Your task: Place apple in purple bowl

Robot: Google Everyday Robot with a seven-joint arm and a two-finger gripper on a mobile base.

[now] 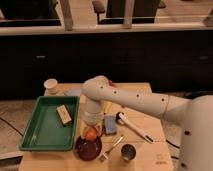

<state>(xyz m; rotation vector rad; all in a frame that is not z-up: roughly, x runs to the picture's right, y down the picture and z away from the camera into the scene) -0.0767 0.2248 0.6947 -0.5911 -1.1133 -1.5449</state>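
The apple (91, 134), small, round and orange-red, is between my opening fingers just above the far rim of the purple bowl (88, 148). The bowl is dark maroon and glossy and stands near the table's front edge, right of the green tray. My white arm comes in from the right and bends down over the bowl. The gripper is opening to let the apple go, and the fingers hide part of it.
A green tray (46, 131) with a tan block (63, 114) lies at the left. A small metal cup (128, 152), a fork (112, 148), a blue sponge (110, 125) and a white-handled tool (133, 127) lie right of the bowl. A paper cup (50, 85) stands at the back left.
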